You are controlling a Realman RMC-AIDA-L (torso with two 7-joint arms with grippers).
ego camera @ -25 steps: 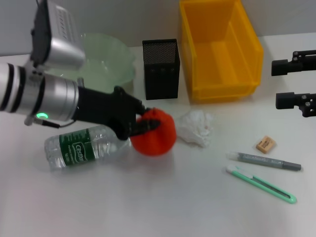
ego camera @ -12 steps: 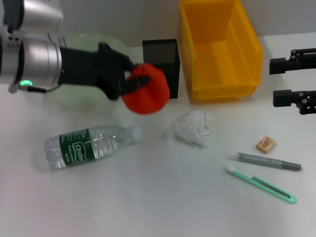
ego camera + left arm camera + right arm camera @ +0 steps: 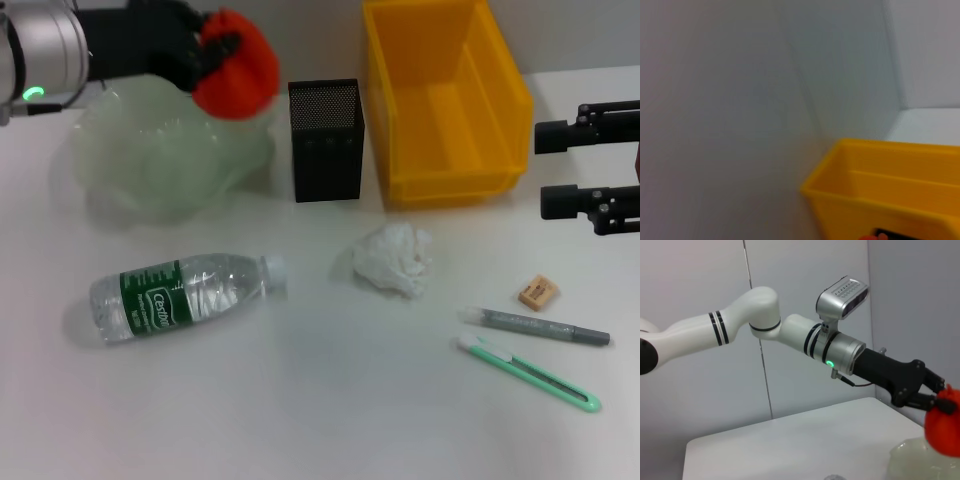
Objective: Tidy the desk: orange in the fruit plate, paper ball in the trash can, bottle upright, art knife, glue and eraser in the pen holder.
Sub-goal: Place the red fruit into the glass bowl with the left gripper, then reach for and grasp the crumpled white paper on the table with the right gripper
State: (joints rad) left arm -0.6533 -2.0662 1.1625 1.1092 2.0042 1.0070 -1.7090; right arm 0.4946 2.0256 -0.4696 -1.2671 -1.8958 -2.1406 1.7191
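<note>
Lifted since a second ago: orange (image 3: 237, 76), up off the desk from beside the bottle (image 3: 180, 295), now clamped in the left gripper (image 3: 215, 50) and held above the rim of the fruit plate (image 3: 160, 160), just left of the pen holder (image 3: 326, 140). Not yet set down in the plate. Lying on its side, front-left of the pen holder: bottle, cap toward the paper ball (image 3: 393, 258). Paper ball in front of the pen holder, slightly right. Just right of the pen holder: yellow trash can (image 3: 445, 100), touching or nearly so. Well right and forward of the pen holder: eraser (image 3: 537, 292), then glue (image 3: 535, 327), then art knife (image 3: 530, 373) nearest the front edge. Parked far right of the pen holder, beyond the trash can: right gripper (image 3: 590, 165), fingers spread apart, holding nothing.
</note>
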